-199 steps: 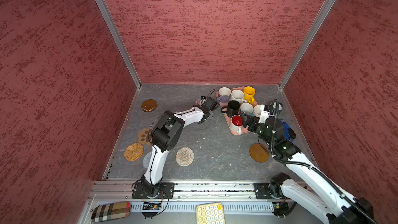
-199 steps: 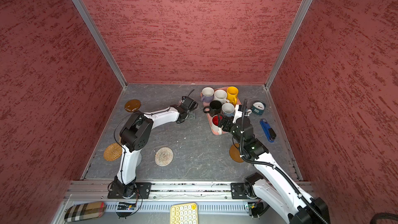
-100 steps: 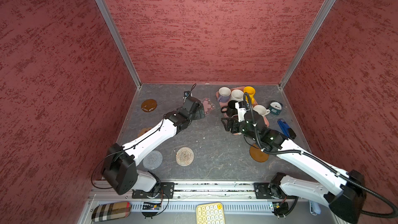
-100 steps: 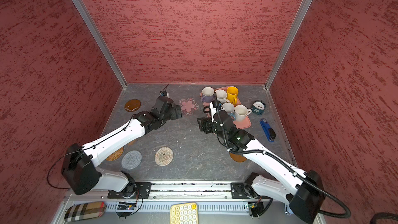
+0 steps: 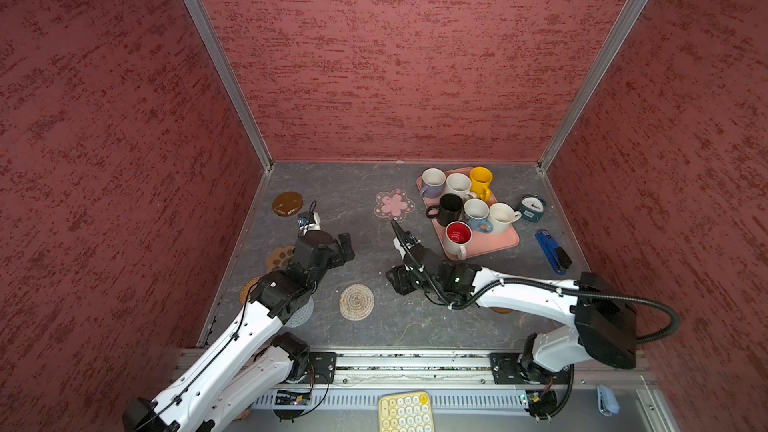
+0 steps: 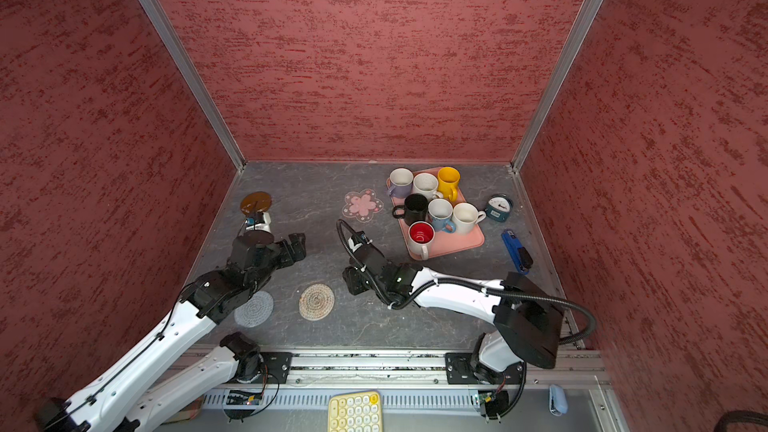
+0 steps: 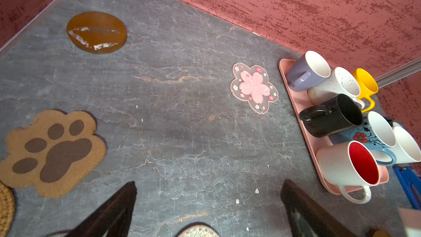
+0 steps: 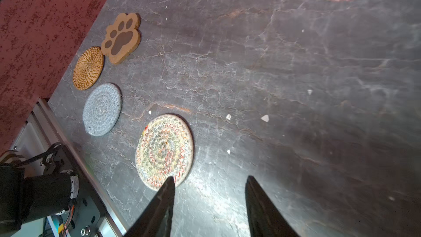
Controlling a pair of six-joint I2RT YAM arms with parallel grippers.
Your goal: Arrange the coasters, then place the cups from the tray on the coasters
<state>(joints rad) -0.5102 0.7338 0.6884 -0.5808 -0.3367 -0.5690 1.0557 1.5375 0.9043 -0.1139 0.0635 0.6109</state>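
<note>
Left claw (image 5: 346, 248) spread wide, right claw (image 5: 393, 280) partly spread, both empty over the desk (image 5: 365, 238).
The left arm largely blocks the rattan coaster (image 8: 88, 67) from both top views; the right wrist view shows it whole. Seven cups (image 5: 451, 206) stand on the pink tray (image 5: 500, 241), far right.

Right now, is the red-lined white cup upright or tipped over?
Upright. In a top view the red-lined white cup stands on the pink tray, its open mouth facing up and its handle reaching over the tray's near edge.
</note>
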